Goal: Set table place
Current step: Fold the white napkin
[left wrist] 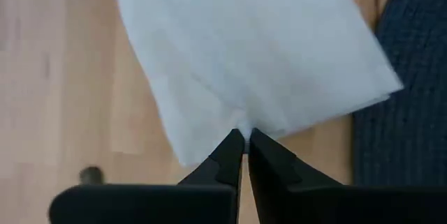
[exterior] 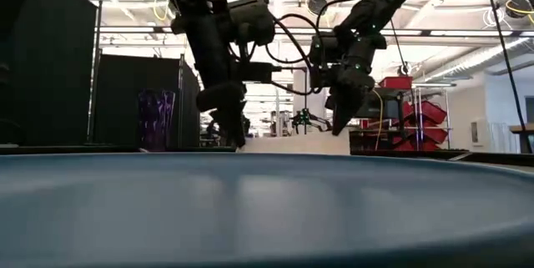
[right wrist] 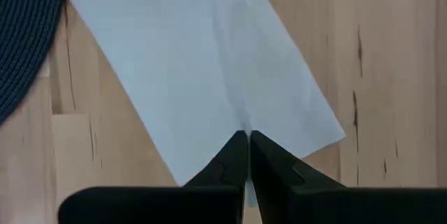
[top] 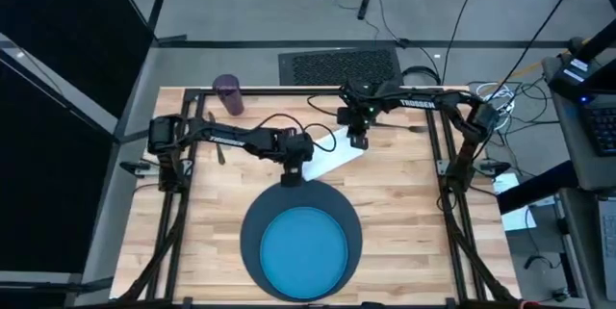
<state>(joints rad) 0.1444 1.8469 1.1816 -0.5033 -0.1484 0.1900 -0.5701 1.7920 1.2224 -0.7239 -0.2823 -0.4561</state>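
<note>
Pale planks of the table (top: 404, 203) filled the overhead picture, with grey floor, loose cables and a dark floor grille beyond the far edge. On the near half lay the dark slate-blue mat (top: 252, 224) with the bright blue plate (top: 305, 250) on it. Just beyond the mat's far rim lay the white napkin (top: 332, 158), turned at a slant, and both arms met over it: the left gripper (top: 293, 170) at its near corner beside the mat, the right gripper (top: 358, 140) at its far corner. Only the wrist views showed the grip itself: the left gripper (left wrist: 244, 139) had its fingertips pressed together on a pinch of napkin (left wrist: 251, 49) edge, and the right gripper (right wrist: 246, 139) was likewise closed on the napkin (right wrist: 202, 63) edge, the mat (right wrist: 24, 49) curving in at one side. From table height the plate rim (exterior: 267, 209) blocked most of the surface, so only a pale strip of napkin (exterior: 292, 144) showed beneath the two grippers, with the purple cup (exterior: 156, 120) to one side. Overhead, that cup (top: 228, 95) stood at the far left corner, a dark utensil (top: 217, 145) lay near the left arm, and a fork (top: 409, 128) lay beyond the right gripper.
</note>
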